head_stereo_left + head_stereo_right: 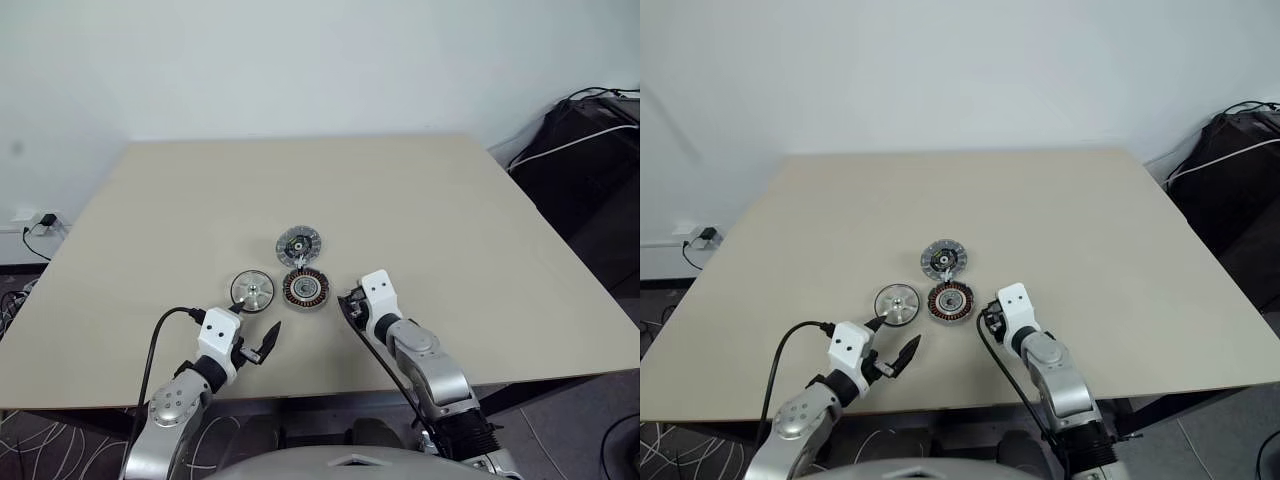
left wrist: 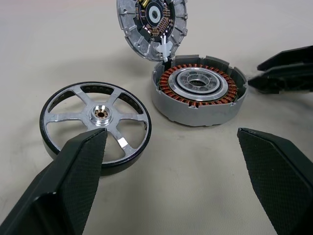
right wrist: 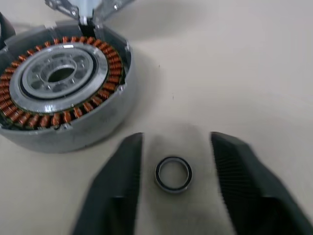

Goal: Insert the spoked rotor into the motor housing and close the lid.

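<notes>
Rotor first: the spoked rotor (image 2: 96,119) lies flat on the table (image 1: 450,220), not yet in, just beside the motor housing (image 2: 199,91), and the lid (image 2: 152,24) stands tipped up at the far edge of the housing, hinged open. Your big worry is that lid, because a bump from either arm could knock it down before the rotor goes in. Next is the rotor, which is thin and shiny and lies flat, so you may find it slips out when you pinch it. Your left gripper (image 2: 171,166) is wide open and holds nothing, right in front of the rotor. Your right gripper (image 3: 176,171) has its fingers apart on either side of a small metal ring (image 3: 173,173) on the table, and I cannot tell if it touches the ring. That ring is small and could roll away or get lost. The table is wide, plain and beige. A white wall is behind it, with black gear and cables (image 1: 580,130) at the right side.
</notes>
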Robot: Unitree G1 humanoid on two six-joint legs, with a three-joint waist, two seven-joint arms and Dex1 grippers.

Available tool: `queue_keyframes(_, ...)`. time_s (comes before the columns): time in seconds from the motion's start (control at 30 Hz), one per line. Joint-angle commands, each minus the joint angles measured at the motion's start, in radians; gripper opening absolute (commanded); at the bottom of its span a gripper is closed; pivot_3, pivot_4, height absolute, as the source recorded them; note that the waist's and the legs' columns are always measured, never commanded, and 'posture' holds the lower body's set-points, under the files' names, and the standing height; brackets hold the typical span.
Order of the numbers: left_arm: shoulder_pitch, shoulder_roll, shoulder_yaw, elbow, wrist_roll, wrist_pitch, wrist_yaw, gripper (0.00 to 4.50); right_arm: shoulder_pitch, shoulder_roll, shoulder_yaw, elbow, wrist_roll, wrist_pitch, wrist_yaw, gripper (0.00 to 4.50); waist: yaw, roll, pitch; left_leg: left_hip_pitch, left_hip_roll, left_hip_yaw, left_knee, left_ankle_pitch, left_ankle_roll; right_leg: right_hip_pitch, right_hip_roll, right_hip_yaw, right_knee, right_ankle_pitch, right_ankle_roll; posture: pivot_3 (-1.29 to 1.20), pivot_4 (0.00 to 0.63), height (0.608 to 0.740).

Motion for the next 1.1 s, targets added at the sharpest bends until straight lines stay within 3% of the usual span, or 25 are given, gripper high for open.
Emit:
queue_keyframes(0.03, -0.010, -0.002, -0.003, -0.038, 0.002, -0.012, 0.001, 4.50, -0.006, 0.005, 0.007, -0.010, -0.003, -0.023, -0.001, 2.52, 0.000, 0.000, 0.000, 0.000, 0.000, 0.000, 0.000, 0.000, 0.000, 0.000, 0.000, 0.000, 0.000, 0.000, 0.000, 0.00, 0.000, 0.740)
queue_keyframes(0.5, -0.010, -0.003, -0.005, -0.039, 0.003, -0.013, 0.000, 4.50, 0.000, 0.024, -0.008, 0.031, 0.017, -0.003, 0.008, 2.52, 0.000, 0.000, 0.000, 0.000, 0.000, 0.000, 0.000, 0.000, 0.000, 0.000, 0.000, 0.000, 0.000, 0.000, 0.000, 0.00, 0.000, 0.740)
queue_keyframes(0.63, -0.011, -0.003, -0.005, -0.040, 0.003, -0.013, -0.001, 4.50, 0.004, 0.027, -0.011, 0.025, 0.020, 0.002, 0.010, 1.62, 0.000, 0.000, 0.000, 0.000, 0.000, 0.000, 0.000, 0.000, 0.000, 0.000, 0.000, 0.000, 0.000, 0.000, 0.000, 0.00, 0.000, 0.740)
queue_keyframes(0.73, -0.013, -0.002, -0.004, -0.040, 0.003, -0.012, -0.002, 4.50, 0.009, 0.029, -0.013, 0.007, 0.020, 0.006, 0.010, 0.69, -0.001, 0.000, 0.000, 0.000, 0.000, 0.000, 0.000, 0.000, 0.000, 0.000, 0.000, 0.000, 0.000, 0.000, 0.000, 0.00, 0.000, 0.740)
queue_keyframes(1.1, -0.021, -0.002, -0.007, -0.034, 0.003, -0.010, -0.005, 4.50, -0.017, 0.031, 0.015, -0.148, 0.023, 0.000, 0.016, 0.67, 0.000, 0.001, 0.001, 0.000, 0.000, 0.000, -0.001, 0.000, 0.000, 0.000, -0.001, 0.000, 0.000, -0.003, 0.003, 0.00, 0.000, 0.740)
